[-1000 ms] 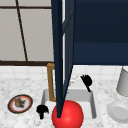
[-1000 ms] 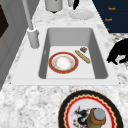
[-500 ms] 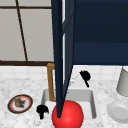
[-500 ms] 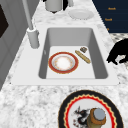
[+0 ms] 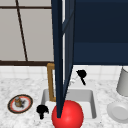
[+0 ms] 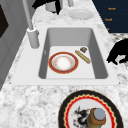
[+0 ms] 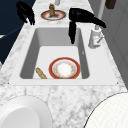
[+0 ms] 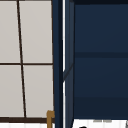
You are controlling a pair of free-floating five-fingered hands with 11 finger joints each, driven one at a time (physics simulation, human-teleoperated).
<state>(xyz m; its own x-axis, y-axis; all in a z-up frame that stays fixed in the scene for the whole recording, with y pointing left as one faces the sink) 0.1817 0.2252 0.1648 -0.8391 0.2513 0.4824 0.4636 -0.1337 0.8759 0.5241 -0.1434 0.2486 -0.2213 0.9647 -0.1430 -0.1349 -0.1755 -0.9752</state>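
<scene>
Our right hand (image 5: 81,75) hovering by the faucet (image 7: 96,37), fingers loose and pointing down, holding nothing, our left hand (image 5: 42,110) curled empty at the sink's (image 6: 100,53) front rim, red-rimmed plate (image 6: 63,62) in the basin.

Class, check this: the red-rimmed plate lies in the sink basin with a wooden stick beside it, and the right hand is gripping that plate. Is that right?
Not quite. The red-rimmed plate does lie in the sink beside the wooden stick, but the right hand is not gripping it. The right side view shows that hand in the air above the basin, near the tap, apart from the plate.
</scene>
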